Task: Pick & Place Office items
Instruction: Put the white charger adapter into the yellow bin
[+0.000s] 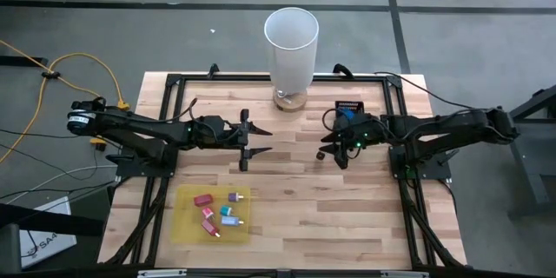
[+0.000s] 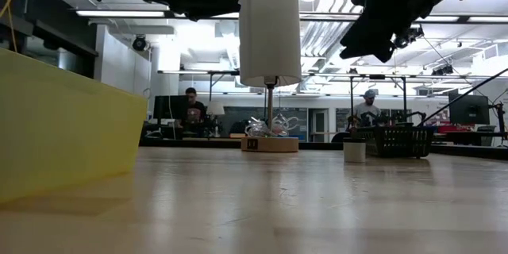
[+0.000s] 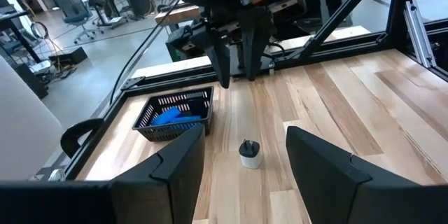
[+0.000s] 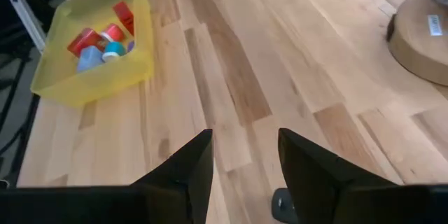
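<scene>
**Both grippers aloft, jaws apart, nothing held**

Seen from above, left to right: yellow tray (image 1: 212, 215) holding red, pink and teal office items (image 1: 217, 213); left gripper (image 1: 254, 140) spread and empty; white lamp (image 1: 291, 48); right gripper (image 1: 334, 149) beside a whitish round piece (image 3: 249, 153). Shown by the left wrist view: blue items (image 3: 171, 117) inside the black basket (image 3: 175, 114). Shown by the right wrist view: fingers (image 4: 311, 164) parted, empty.

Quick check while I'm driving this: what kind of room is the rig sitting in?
Likely a robotics lab or open workshop. Beyond the wooden table, the low view shows people seated at workstations, exposed ceiling ducts and strip lighting; the left wrist view shows office chairs on concrete floor.
</scene>
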{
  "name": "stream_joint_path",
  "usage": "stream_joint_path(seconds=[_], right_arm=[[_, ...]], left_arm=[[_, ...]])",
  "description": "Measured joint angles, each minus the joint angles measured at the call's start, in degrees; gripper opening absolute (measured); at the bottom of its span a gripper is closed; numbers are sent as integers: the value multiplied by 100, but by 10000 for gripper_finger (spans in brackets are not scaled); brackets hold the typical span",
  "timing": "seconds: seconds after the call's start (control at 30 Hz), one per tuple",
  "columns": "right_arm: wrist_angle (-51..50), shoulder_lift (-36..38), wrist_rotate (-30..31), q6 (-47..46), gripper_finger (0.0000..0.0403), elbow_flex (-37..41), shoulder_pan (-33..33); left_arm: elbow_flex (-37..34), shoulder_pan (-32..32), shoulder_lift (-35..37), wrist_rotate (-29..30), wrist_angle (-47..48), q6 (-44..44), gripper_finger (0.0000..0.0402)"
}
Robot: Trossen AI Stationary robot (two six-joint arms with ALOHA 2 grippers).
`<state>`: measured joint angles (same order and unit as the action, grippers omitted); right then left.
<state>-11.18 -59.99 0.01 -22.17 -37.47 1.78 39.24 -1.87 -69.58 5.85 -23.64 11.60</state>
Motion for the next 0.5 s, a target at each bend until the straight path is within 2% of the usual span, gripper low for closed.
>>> stream_joint_path(seconds=[0.5], right_arm=[[-768, -2, 17, 268, 148, 0, -2]], left_arm=[[-1, 0, 0, 0, 0, 0, 194]])
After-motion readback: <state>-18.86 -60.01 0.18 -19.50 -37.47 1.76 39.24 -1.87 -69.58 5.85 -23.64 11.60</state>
